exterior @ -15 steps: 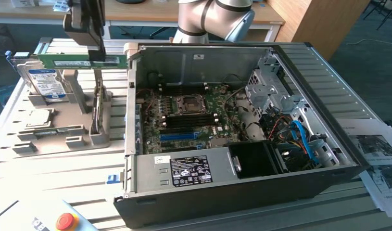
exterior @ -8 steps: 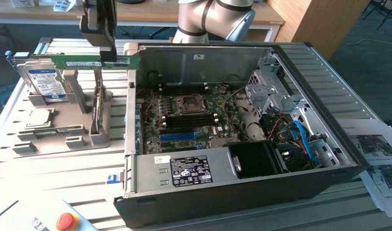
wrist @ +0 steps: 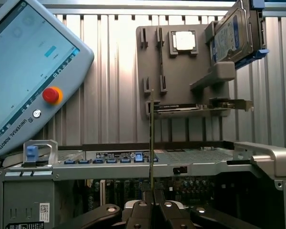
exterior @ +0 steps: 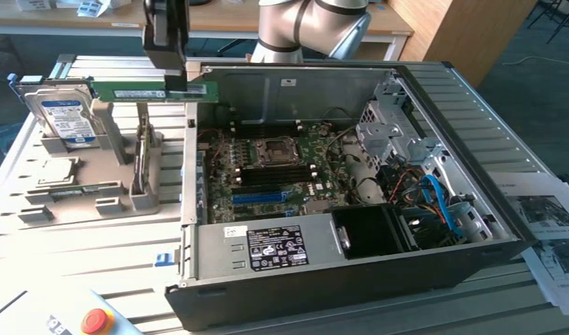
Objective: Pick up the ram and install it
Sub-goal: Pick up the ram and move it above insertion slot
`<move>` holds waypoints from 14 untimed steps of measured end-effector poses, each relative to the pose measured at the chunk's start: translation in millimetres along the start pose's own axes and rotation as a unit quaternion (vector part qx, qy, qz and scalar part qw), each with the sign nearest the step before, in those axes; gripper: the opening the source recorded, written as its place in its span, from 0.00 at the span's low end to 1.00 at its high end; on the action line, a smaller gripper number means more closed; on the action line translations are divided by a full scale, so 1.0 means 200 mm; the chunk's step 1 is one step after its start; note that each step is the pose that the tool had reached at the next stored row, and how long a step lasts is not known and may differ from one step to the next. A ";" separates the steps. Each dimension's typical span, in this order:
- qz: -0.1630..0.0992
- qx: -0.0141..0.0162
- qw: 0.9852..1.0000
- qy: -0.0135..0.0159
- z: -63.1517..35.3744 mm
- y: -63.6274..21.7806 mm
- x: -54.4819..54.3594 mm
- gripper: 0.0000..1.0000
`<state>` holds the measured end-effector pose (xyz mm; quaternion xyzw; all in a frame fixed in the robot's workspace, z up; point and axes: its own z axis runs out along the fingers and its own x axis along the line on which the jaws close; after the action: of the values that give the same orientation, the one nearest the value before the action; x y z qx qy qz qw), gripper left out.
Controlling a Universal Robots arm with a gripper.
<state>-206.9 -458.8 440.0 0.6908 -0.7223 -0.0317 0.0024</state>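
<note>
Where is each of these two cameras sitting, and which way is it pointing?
Exterior view: off the arm, high up, looking down into the open computer case and the parts holder; the arm and its hand show, gripping the ram.
Wrist view: on the wrist, looking out over the hand and the edge-on ram toward the parts holder.
Shared: ram, hard drive, parts holder, computer case.

The ram is a long, thin green stick, held in the air, level and standing on its long edge (from the wrist, the ram is edge-on, a thin line). The gripper clamps it off-centre, above the case wall at the exterior view's left.
</note>
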 end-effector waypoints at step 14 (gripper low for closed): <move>-0.001 0.000 1.000 -0.002 -0.010 -0.180 0.02 0.12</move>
<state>-171.1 -463.8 440.0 0.6912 -0.7219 -0.0330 0.0013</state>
